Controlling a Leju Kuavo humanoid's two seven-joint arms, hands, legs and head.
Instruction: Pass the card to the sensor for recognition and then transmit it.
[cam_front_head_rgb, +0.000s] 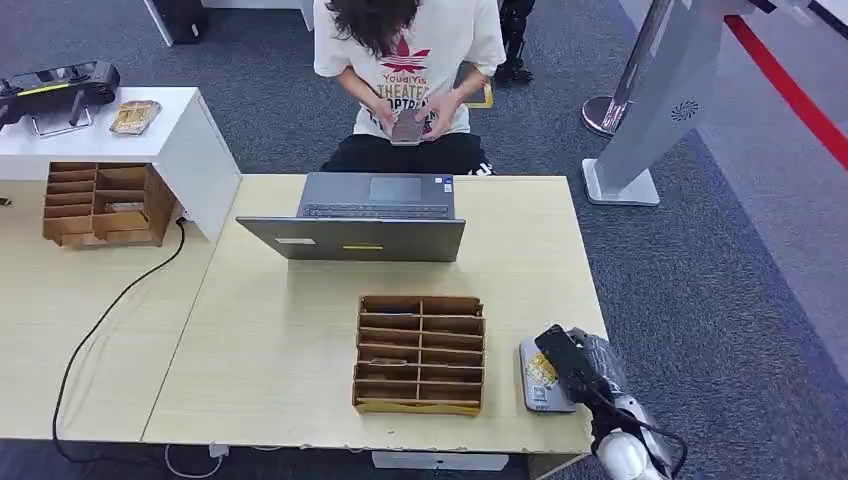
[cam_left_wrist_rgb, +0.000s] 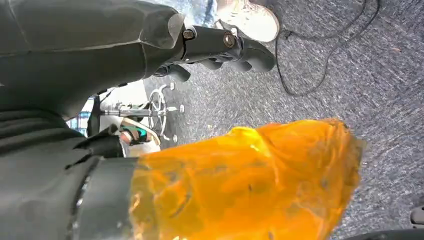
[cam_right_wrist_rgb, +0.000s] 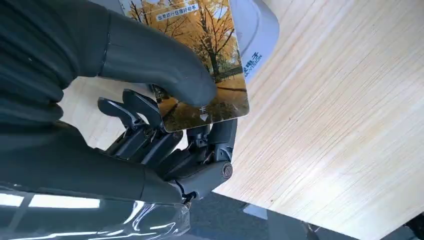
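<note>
One card (cam_right_wrist_rgb: 200, 60), printed with yellow autumn trees, sits pinched in our right hand (cam_right_wrist_rgb: 165, 125): the thick thumb presses on its face and the darker fingers (cam_right_wrist_rgb: 135, 112) back it from beneath. We hold it just over the grey sensor (cam_right_wrist_rgb: 260, 35), whose rounded edge shows past the card; whether card and sensor touch, we cannot tell. In the head view our right hand (cam_front_head_rgb: 575, 365) is at the table's near right corner, over the sensor (cam_front_head_rgb: 535, 385), with the card (cam_front_head_rgb: 541, 371) a small yellow patch there.

Our left hand (cam_left_wrist_rgb: 220, 47) hangs off the table above grey carpet. Its dark fingers are open and we see nothing in them. A blurred orange wrap (cam_left_wrist_rgb: 250, 180) covers a large part of that wrist view.

Just left of the sensor on the pale wooden table (cam_front_head_rgb: 270, 330) stands a brown rack (cam_front_head_rgb: 420, 353) of shallow slots. Beyond it, at the far edge, a grey laptop (cam_front_head_rgb: 365, 215) lies open with its screen facing away from us. A person (cam_front_head_rgb: 410, 60) in a white printed shirt sits behind the laptop, both hands on a small device at the lap.

On the adjoining table to the left stands a second rack (cam_front_head_rgb: 100, 205), beside a white cabinet (cam_front_head_rgb: 190, 150). A black cable (cam_front_head_rgb: 110, 310) runs from there across the tabletop. A grey stand (cam_front_head_rgb: 650, 110) rises from the carpet at the far right.
</note>
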